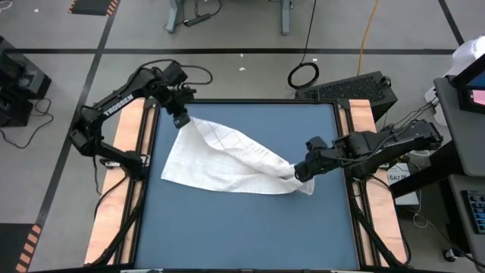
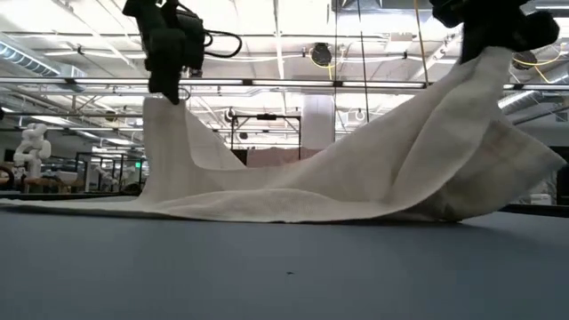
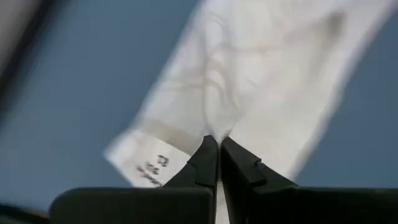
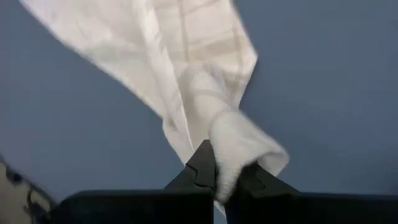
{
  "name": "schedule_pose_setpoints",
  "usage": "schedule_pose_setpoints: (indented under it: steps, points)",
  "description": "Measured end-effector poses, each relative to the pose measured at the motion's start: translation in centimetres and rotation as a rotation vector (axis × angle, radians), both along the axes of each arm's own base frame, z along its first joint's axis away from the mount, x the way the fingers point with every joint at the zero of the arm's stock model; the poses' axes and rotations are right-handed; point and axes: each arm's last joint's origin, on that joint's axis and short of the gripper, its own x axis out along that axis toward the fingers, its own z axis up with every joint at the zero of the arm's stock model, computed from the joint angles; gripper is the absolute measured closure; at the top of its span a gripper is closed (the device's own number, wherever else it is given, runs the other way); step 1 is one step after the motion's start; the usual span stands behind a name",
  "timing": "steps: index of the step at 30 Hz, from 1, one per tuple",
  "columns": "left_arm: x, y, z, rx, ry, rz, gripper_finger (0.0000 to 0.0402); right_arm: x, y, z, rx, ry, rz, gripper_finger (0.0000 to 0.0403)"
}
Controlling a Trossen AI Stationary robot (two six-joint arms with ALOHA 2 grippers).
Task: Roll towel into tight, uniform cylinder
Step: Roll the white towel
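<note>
High view: left gripper (image 1: 180, 119) and right gripper (image 1: 302, 172) each pinch towel (image 1: 220, 163) corner, lifted, middle on table (image 1: 250, 227); step: spreading; next: lay flat, begin roll

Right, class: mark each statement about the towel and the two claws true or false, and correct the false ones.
1. The left claw is shut on the towel. True.
2. The right claw hangs open above the table. False: it is shut on the towel too.
3. The towel is already rolled into a cylinder. False: it is unrolled, lifted at two ends.
4. The towel's middle rests on the table. True.
</note>
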Motion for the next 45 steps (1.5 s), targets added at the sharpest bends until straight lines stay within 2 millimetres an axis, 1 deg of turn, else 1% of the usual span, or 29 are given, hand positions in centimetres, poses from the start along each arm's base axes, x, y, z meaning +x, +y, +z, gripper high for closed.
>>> schedule_pose_setpoints:
  steps: [2,4,7,9,11,15,17,21,23,26,30,34,37,38,41,45]
  points:
    - [-0.1,-0.5,-0.1,-0.078,-0.010,-0.020,0.0389,-0.2,0.5,-0.4,0.014,0.030,0.051,0.0403]
    - [-0.1,-1.0,-0.3,-0.114,-0.007,-0.038,0.0389,-0.6,0.8,-1.2,-0.009,0.099,0.072,0.0403]
    - [0.2,-1.7,-1.1,-0.178,-0.004,-0.068,0.0389,-1.2,1.0,-2.6,-0.047,0.206,0.081,0.0403]
    - [0.3,-2.2,-1.8,-0.245,-0.012,-0.089,0.0389,-1.2,1.0,-3.3,-0.051,0.228,0.091,0.0403]
    - [0.4,-2.8,-2.5,-0.287,0.005,-0.106,0.0389,-0.8,1.2,-3.5,-0.026,0.196,0.125,0.0403]
    - [0.5,-3.7,-3.8,-0.321,0.068,-0.131,0.0389,0.7,2.1,-3.2,0.057,0.046,0.204,0.0399]
    - [0.5,-3.9,-4.3,-0.331,0.092,-0.135,0.0389,1.0,2.5,-3.3,0.117,0.044,0.214,0.0389]
    - [0.4,-4.4,-5.5,-0.352,0.122,-0.147,0.0389,1.5,3.5,-4.3,0.225,0.120,0.261,0.0353]
    - [0.3,-4.6,-6.0,-0.366,0.139,-0.150,0.0389,1.7,4.0,-4.5,0.263,0.140,0.289,0.0327]
    - [0.2,-4.8,-6.7,-0.384,0.158,-0.151,0.0389,1.8,4.6,-4.7,0.298,0.157,0.279,0.0283]
    - [-0.1,-5.1,-7.3,-0.408,0.184,-0.147,0.0389,1.4,5.2,-4.1,0.368,0.130,0.245,0.0230]
    - [-0.2,-5.1,-7.5,-0.414,0.192,-0.146,0.0389,0.2,5.2,-3.0,0.436,0.110,0.173,0.0196]
    - [-0.3,-5.0,-7.6,-0.378,0.226,-0.144,0.0389,-0.9,4.6,-1.7,0.399,0.057,0.056,0.0187]
    - [-0.4,-5.0,-7.6,-0.359,0.244,-0.144,0.0389,-1.3,4.3,-1.5,0.368,0.053,0.017,0.0187]
    - [-0.5,-4.9,-7.7,-0.312,0.284,-0.143,0.0389,-2.3,3.5,-2.0,0.228,0.125,-0.054,0.0191]
    - [-0.4,-4.7,-7.8,-0.280,0.295,-0.149,0.0389,-2.5,2.6,-3.1,-0.029,0.167,-0.083,0.0201]
